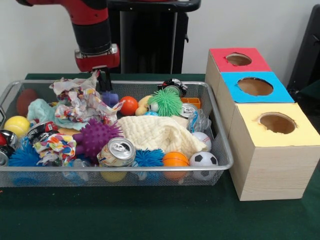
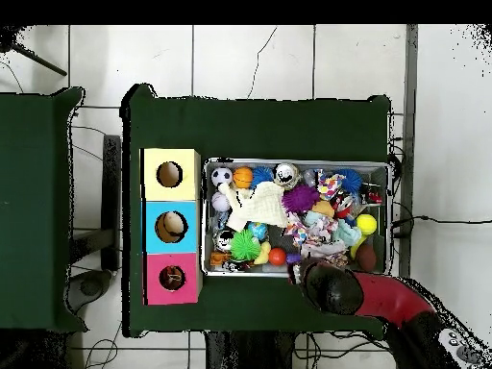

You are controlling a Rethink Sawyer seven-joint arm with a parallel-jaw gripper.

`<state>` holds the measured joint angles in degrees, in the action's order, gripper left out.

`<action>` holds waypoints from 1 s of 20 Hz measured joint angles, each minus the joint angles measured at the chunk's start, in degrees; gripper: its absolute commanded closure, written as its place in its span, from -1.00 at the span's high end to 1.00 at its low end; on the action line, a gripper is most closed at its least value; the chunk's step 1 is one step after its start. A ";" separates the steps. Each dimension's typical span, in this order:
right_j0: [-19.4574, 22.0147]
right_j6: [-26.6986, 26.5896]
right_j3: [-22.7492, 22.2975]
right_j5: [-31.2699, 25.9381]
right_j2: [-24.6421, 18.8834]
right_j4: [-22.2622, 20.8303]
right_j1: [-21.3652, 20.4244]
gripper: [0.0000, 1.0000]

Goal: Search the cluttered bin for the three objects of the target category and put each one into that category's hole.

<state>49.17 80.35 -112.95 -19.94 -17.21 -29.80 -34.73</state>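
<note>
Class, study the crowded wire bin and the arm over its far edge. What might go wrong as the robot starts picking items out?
1. The tool hangs right at the patterned cloth; it may snag fabric instead of a target.
2. The cream cloth drapes over the pile, probably hiding objects.
3. Balls such as the soccer ball could roll away when nudged.

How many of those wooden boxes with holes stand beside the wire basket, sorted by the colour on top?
Red-topped box: 1
Blue-topped box: 1
Yellow-topped box: 1
Total: 3
</note>
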 measured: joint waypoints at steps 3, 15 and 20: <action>-0.32 0.00 0.38 -0.21 0.00 1.13 0.44 -1.00; 6.14 -0.95 13.14 -16.23 -3.70 0.56 5.28 -1.00; 8.86 -1.97 19.25 -20.39 -5.98 -1.55 8.07 -1.00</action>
<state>58.03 78.38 -93.70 -40.33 -23.20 -31.35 -26.66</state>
